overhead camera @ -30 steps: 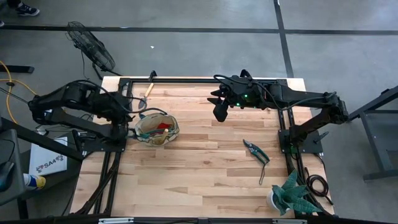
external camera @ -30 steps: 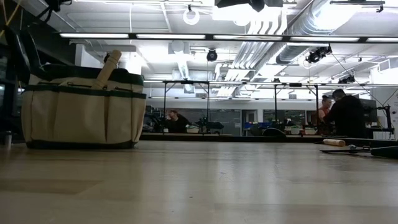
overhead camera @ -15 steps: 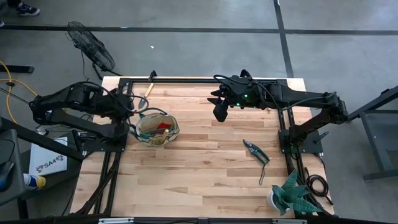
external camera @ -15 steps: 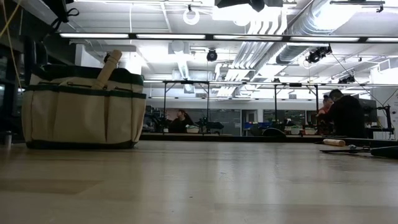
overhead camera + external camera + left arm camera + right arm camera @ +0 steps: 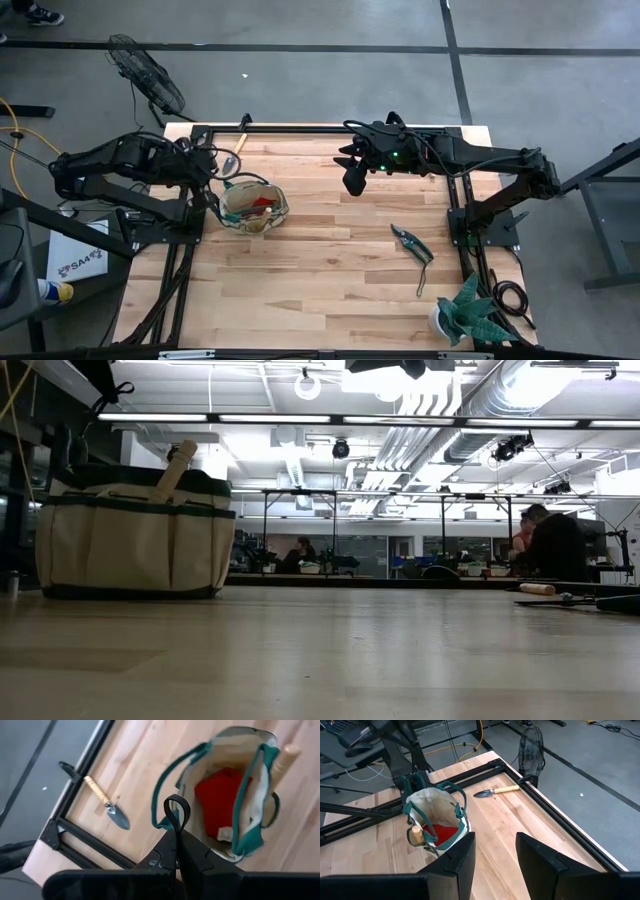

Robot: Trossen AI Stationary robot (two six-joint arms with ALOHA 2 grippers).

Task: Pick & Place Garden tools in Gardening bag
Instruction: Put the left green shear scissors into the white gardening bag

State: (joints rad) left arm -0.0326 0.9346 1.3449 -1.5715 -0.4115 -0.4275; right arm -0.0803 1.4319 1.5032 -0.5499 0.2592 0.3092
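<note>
Where the gardening bag point(image 5: 253, 208) stands on the tabletop point(image 5: 330, 280), the left claw point(image 5: 214, 166) hangs pressed together just left of its rim; a trowel point(image 5: 240, 138) lies beyond the bag, the right claw point(image 5: 352, 180), spread and empty, hovers well right, and pruning shears point(image 5: 411, 244) lie farther right.

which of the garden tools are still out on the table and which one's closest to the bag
The small trowel at the table's far edge is closest to the gardening bag. The green-handled pruning shears lie farther off, toward the potted plant.

Pruning shears point(image 5: 411, 244) lie apart from the gardening bag point(image 5: 252, 208) — right side.
</note>
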